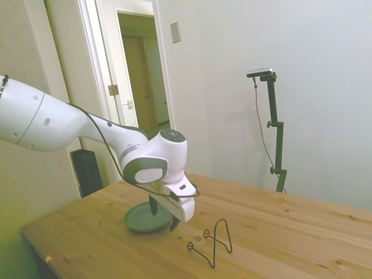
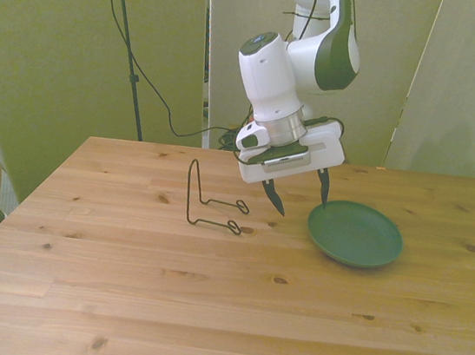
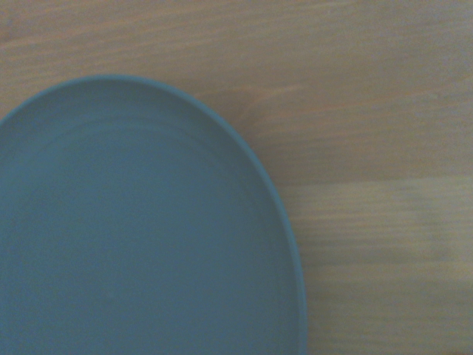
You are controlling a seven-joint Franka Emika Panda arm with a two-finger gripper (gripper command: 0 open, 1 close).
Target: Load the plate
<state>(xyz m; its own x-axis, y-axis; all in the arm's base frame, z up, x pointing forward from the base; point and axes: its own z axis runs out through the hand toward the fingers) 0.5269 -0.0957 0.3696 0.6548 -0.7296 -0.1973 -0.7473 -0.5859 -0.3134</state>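
The grey-green plate (image 2: 355,233) (image 1: 142,218) lies flat on the wooden table, at the front view's right. My gripper (image 2: 300,194) (image 1: 163,215) hangs tilted just above the plate's rim on the side facing the wire stand, open, with nothing between its fingers. One fingertip (image 2: 323,194) is over the rim and the other is over bare wood between plate and stand. The wrist view shows the plate (image 3: 133,229) close up, with wood beside it.
A thin black wire stand (image 2: 208,198) (image 1: 213,241) sits on the table at the front view's left of the plate. An open doorway (image 1: 142,87) shows behind the table in the side view.
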